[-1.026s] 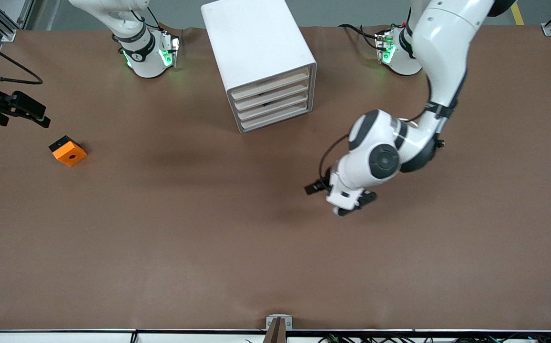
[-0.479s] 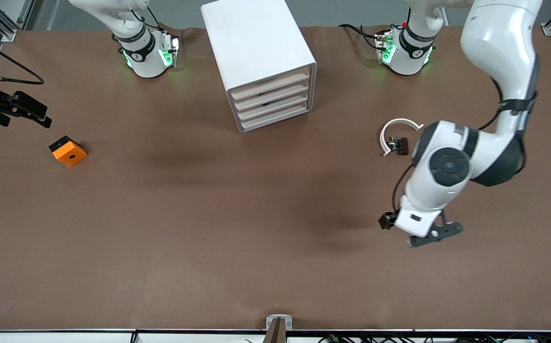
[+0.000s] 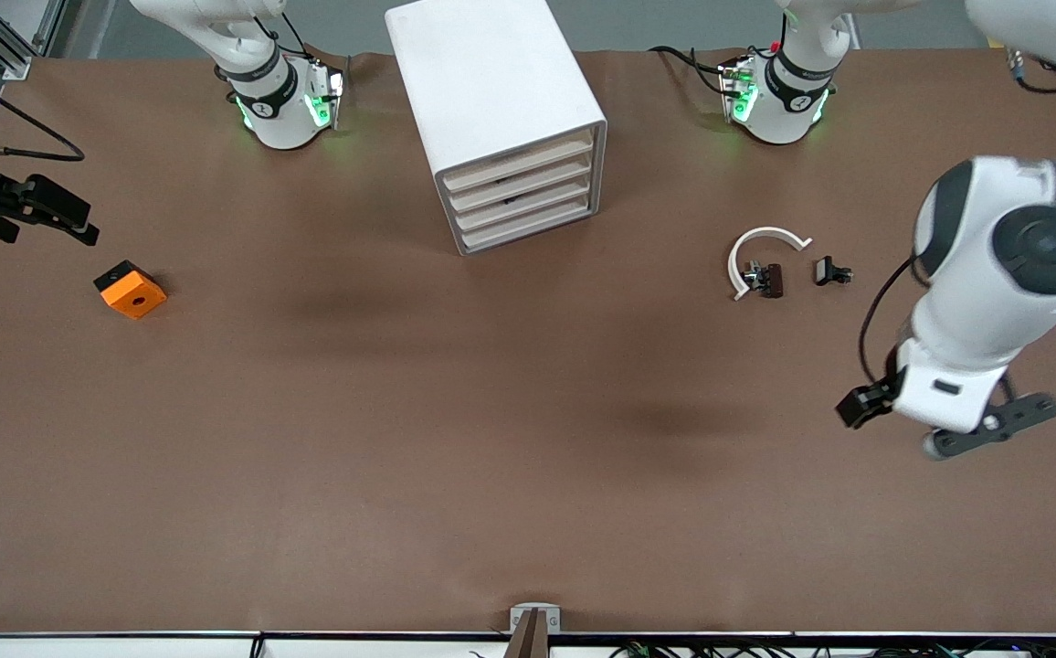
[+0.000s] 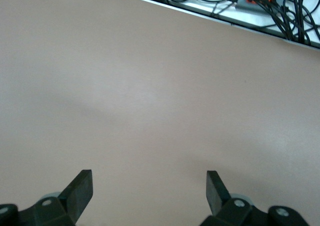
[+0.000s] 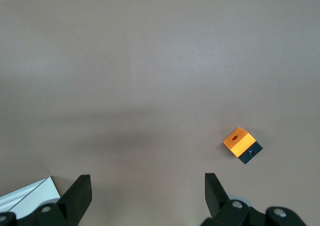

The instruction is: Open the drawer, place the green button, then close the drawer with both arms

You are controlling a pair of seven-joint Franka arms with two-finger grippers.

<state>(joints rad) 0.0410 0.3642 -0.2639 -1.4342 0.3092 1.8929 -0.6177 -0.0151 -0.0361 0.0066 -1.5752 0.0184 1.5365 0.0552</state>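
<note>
The left end effector (image 3: 985, 437) hangs over the surface (image 3: 491, 457) near the left arm's edge, fingers apart. The right end effector (image 5: 145, 198) waits over its own edge, fingers apart. The drawer (image 3: 528, 224) is closed.

A white cabinet (image 3: 497, 119) with 4 shut drawers stands between the arms' bases.

Brown paper-covered desk (image 3: 418, 439) carries an orange square block with a round hole and a black base (image 3: 130, 290) toward the right arm's end. Toward the left arm's end: a white curved plastic arc (image 3: 759, 249), a small dark brown part (image 3: 769, 280) touching its inner side, and a small black clip-like part (image 3: 829, 271) just beside them.
</note>
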